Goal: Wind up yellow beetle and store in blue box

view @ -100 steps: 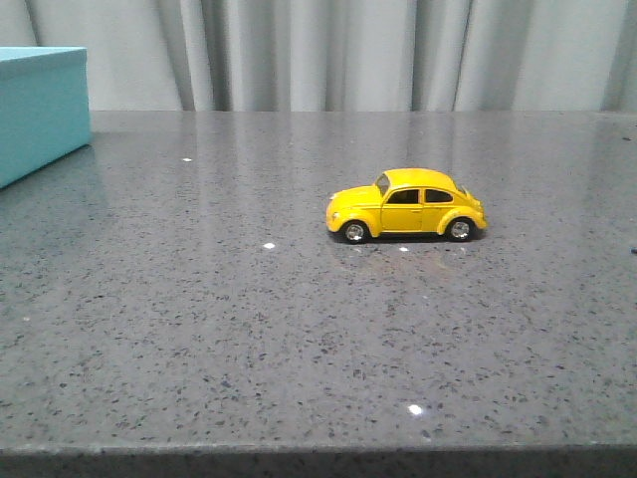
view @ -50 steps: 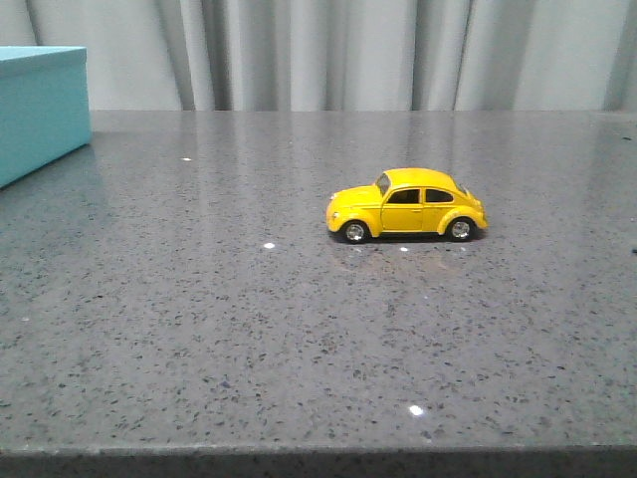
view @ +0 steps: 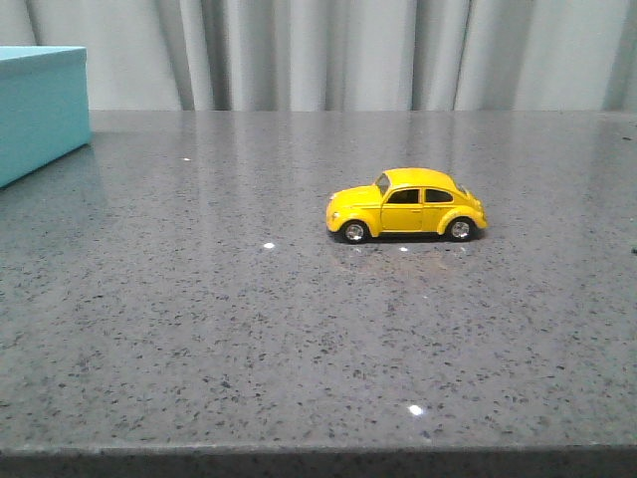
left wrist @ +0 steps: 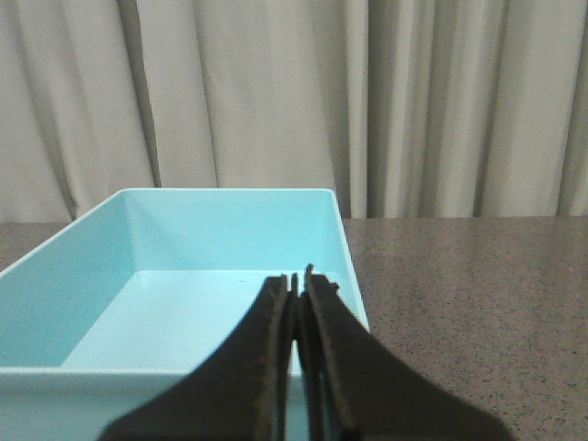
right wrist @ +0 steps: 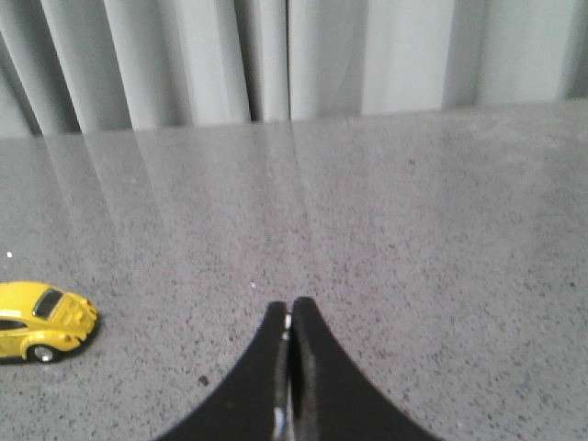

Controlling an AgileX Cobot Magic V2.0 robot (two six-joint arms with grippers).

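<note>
The yellow beetle (view: 406, 204) stands on its wheels on the grey speckled table, right of centre, nose pointing left. It also shows at the edge of the right wrist view (right wrist: 41, 321). The blue box (view: 38, 108) stands at the far left, cut off by the frame. In the left wrist view it is open-topped and empty (left wrist: 184, 276). My left gripper (left wrist: 298, 277) is shut and empty, above the box's near wall. My right gripper (right wrist: 290, 308) is shut and empty over bare table, apart from the beetle. Neither gripper shows in the front view.
The grey speckled table (view: 249, 319) runs to a front edge at the bottom of the front view. Grey curtains (view: 348, 50) hang behind its far edge.
</note>
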